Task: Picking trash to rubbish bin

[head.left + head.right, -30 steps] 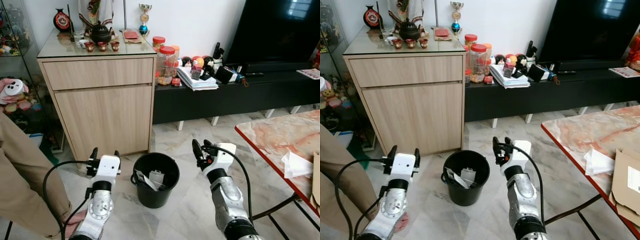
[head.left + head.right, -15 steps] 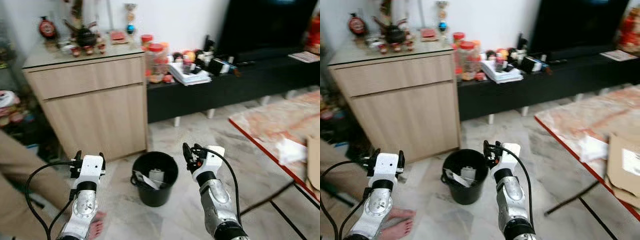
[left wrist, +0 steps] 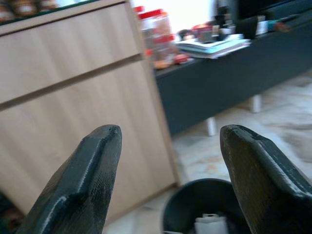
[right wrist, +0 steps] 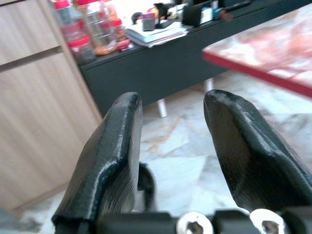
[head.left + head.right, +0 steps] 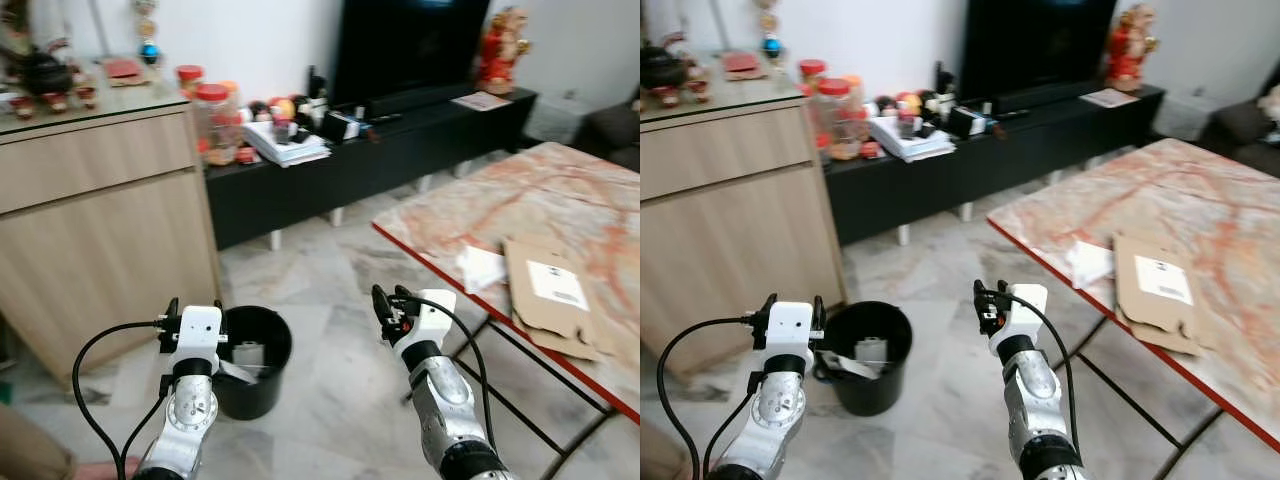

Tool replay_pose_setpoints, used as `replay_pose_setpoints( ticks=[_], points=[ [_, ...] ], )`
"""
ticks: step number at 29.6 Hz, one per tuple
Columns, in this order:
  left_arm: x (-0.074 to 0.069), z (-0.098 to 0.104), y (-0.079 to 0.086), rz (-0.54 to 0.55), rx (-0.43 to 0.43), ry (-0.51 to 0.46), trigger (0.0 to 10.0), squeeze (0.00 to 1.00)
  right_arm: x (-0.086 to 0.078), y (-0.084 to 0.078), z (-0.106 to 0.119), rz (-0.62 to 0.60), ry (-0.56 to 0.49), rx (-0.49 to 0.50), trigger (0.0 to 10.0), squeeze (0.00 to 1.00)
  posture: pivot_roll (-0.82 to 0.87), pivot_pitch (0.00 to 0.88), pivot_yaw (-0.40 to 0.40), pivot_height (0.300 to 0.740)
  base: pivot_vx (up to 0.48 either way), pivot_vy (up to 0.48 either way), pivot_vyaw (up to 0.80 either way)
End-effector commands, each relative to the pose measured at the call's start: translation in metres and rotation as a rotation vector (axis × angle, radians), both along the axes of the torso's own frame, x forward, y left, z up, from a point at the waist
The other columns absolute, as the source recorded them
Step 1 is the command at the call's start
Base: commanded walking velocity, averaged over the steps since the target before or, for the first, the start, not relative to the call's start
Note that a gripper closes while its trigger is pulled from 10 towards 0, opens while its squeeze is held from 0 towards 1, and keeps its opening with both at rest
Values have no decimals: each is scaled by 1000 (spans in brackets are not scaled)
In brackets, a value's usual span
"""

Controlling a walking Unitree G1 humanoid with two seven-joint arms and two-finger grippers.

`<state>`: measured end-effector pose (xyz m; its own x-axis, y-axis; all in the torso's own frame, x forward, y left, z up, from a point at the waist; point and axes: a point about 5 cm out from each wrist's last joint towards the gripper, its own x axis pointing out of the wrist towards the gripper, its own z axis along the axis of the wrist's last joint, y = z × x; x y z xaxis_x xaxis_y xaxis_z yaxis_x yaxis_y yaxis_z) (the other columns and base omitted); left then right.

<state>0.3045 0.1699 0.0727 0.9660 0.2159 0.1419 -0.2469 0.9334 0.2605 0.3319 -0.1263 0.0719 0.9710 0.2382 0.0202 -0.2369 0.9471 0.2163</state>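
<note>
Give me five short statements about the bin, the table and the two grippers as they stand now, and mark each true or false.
1. The black bin already has trash inside. True.
2. The right gripper is clamped on a piece of trash. False: its fingers are apart with nothing between them.
3. A flattened cardboard piece lies on the marble table. True.
4. The white paper lies on the floor beside the bin. False: it lies on the table near its red edge.
5. The left gripper is open and holds nothing. True.
</note>
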Motion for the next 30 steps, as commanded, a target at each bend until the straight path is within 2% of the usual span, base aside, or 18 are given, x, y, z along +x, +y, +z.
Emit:
replay_pose_setpoints(
  ticks=[1, 6, 12, 15, 18, 26, 30],
  points=[
    [-1, 1, -3, 5, 2, -4, 10000, 0, 4, -5, 7, 2, -19, -16, 10000, 0, -28, 11, -109, 740, 0, -277, -800],
    [-1, 1, -6, -22, 16, -4, 10000, 0, 6, -8, 10, -9, -28, -22, 10000, 0, -36, 13, -110, 740, 0, -48, -800],
    [-4, 3, 1, -4, 17, -6, 10000, 0, 2, 1, 5, 12, -12, -9, 10000, 0, -10, 26, -77, 740, 0, 0, -800],
    [-3, 6, -3, -60, 55, -13, 10000, 0, 0, 11, 6, 18, -21, 17, 10000, 0, -13, 26, -55, 740, 0, 0, -800],
    [-1, 7, -1, -64, 56, -11, 10000, 0, -3, 19, 4, 28, -22, 26, 10000, 0, -10, 16, -30, 740, 0, 0, -800],
    [2, 19, -1, -105, 67, -41, 10000, 0, -5, 24, 1, 15, -10, 45, 10000, 0, 7, 15, -11, 740, 0, 0, -800],
    [1, 16, -1, -113, 67, -31, 10000, 0, -6, 26, 1, 15, -11, 47, 10000, 0, 3, 13, -10, 740, 0, 0, -800]
  ],
)
